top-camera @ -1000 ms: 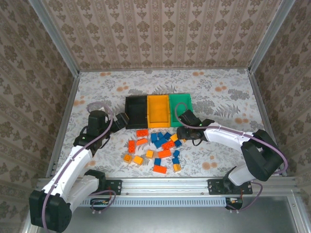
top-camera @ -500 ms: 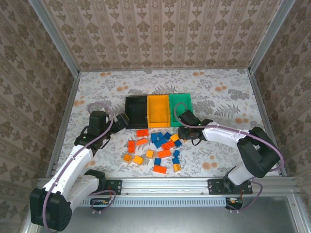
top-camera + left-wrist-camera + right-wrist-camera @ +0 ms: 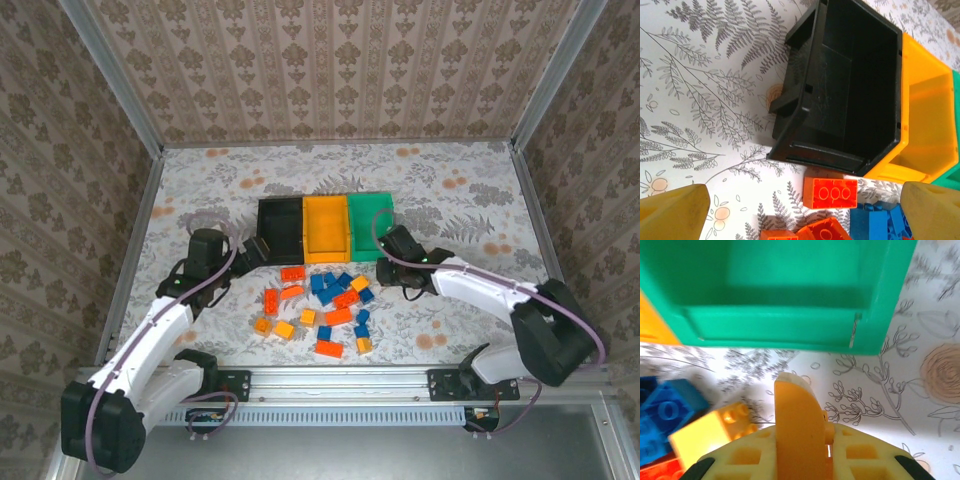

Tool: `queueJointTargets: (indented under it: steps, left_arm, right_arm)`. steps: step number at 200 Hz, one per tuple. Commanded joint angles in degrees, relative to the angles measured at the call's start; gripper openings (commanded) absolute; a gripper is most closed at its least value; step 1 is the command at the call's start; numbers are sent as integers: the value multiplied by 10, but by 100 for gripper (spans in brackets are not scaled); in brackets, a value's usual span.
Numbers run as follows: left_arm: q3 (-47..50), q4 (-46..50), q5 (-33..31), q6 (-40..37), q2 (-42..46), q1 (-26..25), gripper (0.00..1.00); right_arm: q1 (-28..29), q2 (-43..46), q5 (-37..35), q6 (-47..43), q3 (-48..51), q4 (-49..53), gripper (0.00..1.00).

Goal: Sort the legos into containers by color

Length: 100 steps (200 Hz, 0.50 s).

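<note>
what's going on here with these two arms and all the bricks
Two robot arms are sorting legos by color into a black bin, an orange-yellow bin and a green bin. The bricks lie in a loose pile just in front of the bins, and none shows inside one yet. The left gripper hovers open above a red-orange brick by the black bin. The right gripper, fingers closed and apparently holding a yellow brick, faces the green bin beside another yellow brick.

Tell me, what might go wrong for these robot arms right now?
The red-orange studded plastic brick lies close by the black rectangular plastic bin; the open left gripper could knock the bin. The right gripper, apparently holding a brick, may shove the yellow-orange studded plastic brick beside it.
</note>
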State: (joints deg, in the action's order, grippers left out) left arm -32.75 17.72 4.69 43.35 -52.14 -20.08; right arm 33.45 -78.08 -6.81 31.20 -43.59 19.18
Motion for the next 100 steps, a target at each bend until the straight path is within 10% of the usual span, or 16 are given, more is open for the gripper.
queueJointTargets:
  steps: [1,100]
  left_arm:
    - [-14,26,-26,-2,2,-21,100]
    - [-12,116,-39,-4,19,-27,100]
  right_arm:
    - [-2,20,-10,-20,-58,24,16]
    - [-47,-237,-84,-18,-293,24,25]
